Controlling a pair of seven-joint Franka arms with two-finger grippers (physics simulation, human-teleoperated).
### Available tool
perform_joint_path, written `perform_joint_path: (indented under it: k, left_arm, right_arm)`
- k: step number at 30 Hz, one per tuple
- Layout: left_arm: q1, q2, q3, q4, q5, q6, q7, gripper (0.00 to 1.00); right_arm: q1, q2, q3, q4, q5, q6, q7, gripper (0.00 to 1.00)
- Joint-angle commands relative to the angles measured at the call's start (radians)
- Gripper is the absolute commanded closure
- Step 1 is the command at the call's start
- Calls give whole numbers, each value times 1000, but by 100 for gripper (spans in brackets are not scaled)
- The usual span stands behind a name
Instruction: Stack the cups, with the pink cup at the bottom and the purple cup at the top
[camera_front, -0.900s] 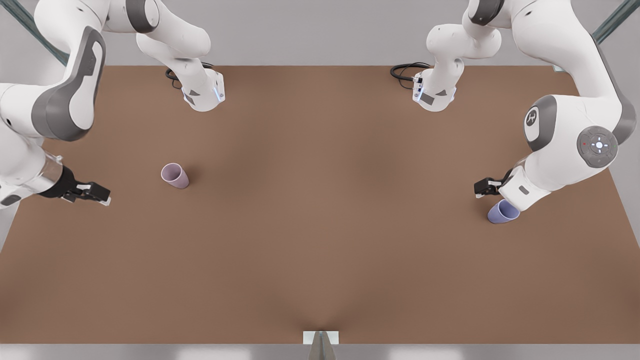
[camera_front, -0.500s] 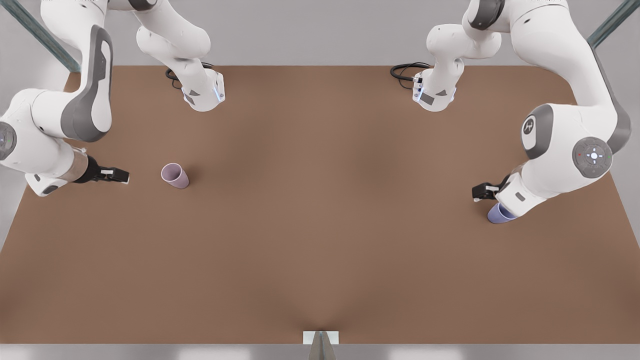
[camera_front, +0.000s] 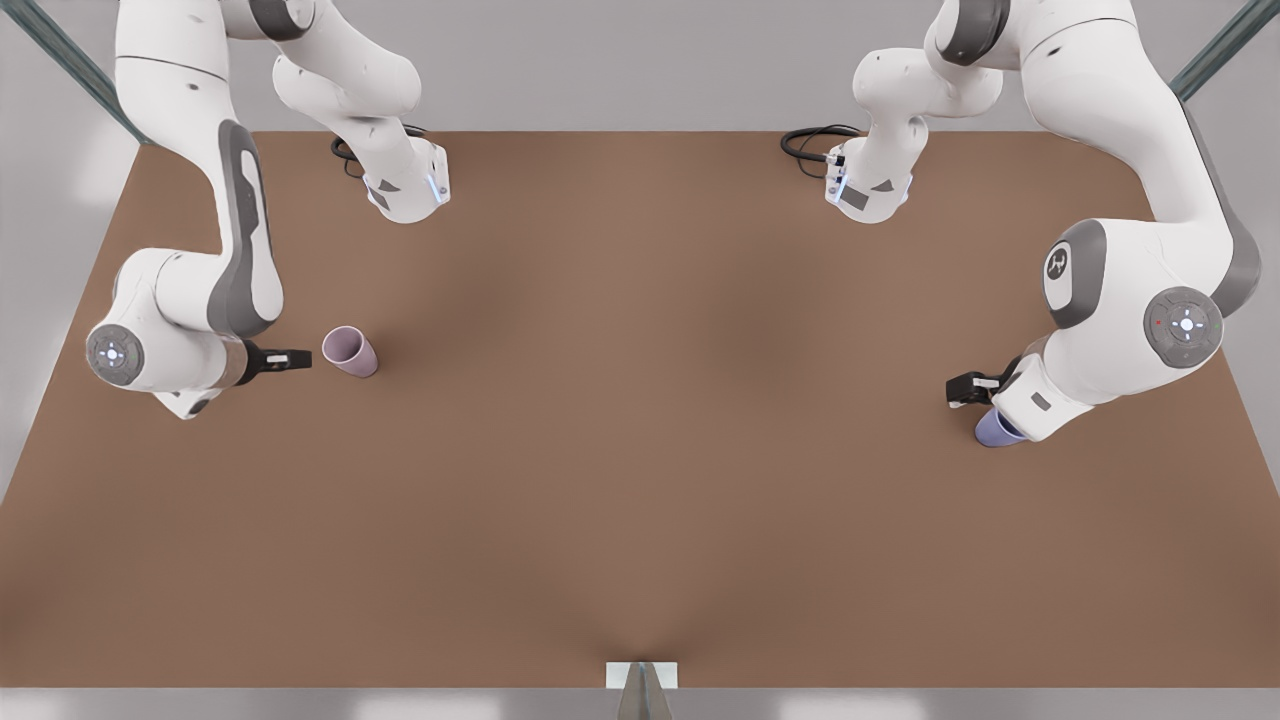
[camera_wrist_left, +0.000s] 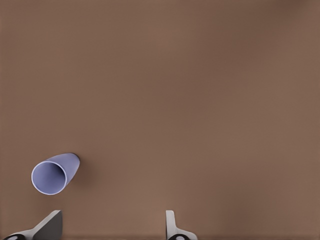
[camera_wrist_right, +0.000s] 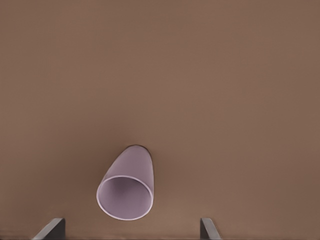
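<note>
Now the pink cup (camera_front: 350, 351) stands upright on the brown bench (camera_front: 640, 480) toward the front view's left, its mouth open upward. Just beside it, on the side nearer the front view's left edge, the right pincer (camera_front: 298, 359) points at the cup from a low, nearly level wrist, close to it but apart from it. From the right wrist view the pink cup (camera_wrist_right: 126, 189) sits between the two fingertips (camera_wrist_right: 50, 229) at the frame's edge, and those tips stand wide apart, with bench showing on either side of the cup. Over at the front view's right the purple cup (camera_front: 996, 429) rests on the bench, largely covered by the white wrist of the other arm, so that just its lower part peeks out. The left pincer (camera_front: 958, 390) hangs just beside that cup, toward the middle of the bench. In the left wrist view the purple cup (camera_wrist_left: 54, 173) stands upright and lies off to one side of the pincer's line, near one fingertip (camera_wrist_left: 48, 225) rather than between the pair; the fingers are spread wide and hold nothing. The two cups are well apart, at opposite ends of the bench, neither one stacked.
</note>
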Motion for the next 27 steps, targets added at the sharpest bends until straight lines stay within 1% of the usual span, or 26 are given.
perform_joint_path:
  k: [1,4,7,8,9,14,20,23,24,25,27]
  left_arm:
    - [0,-1,0,1,1,0,2,0]
    - [0,1,0,0,1,0,2,0]
    - [0,4,0,1,1,0,2,0]
    - [0,4,0,1,1,0,2,0]
    - [0,4,0,0,2,0,2,0]
    - [0,5,0,-2,2,1,2,0]
    - [0,7,0,-2,2,0,2,0]
    - [-1,5,2,-2,2,0,2,0]
    - [-1,7,0,-2,2,0,2,0]
    - [-1,5,0,-3,2,0,2,0]
    - [0,7,2,-3,2,1,2,0]
  right_arm:
    - [4,36,-15,3,0,-16,-143,0]
    - [15,57,-56,-6,0,-27,-228,0]
    - [18,11,-55,-118,0,16,-228,0]
    - [18,-15,-55,-170,-2,49,-228,0]
    - [18,-30,-55,-235,-2,122,-228,0]
    - [21,-23,-55,-347,-3,267,-228,0]
    - [23,-12,-55,-387,-6,413,-229,0]
    - [21,-10,-55,-391,-5,438,-229,0]
    - [21,-7,-55,-401,-5,458,-228,1]
    - [21,-7,-55,-416,-5,485,-228,5]
    - [21,-3,-55,-442,-6,521,-228,31]
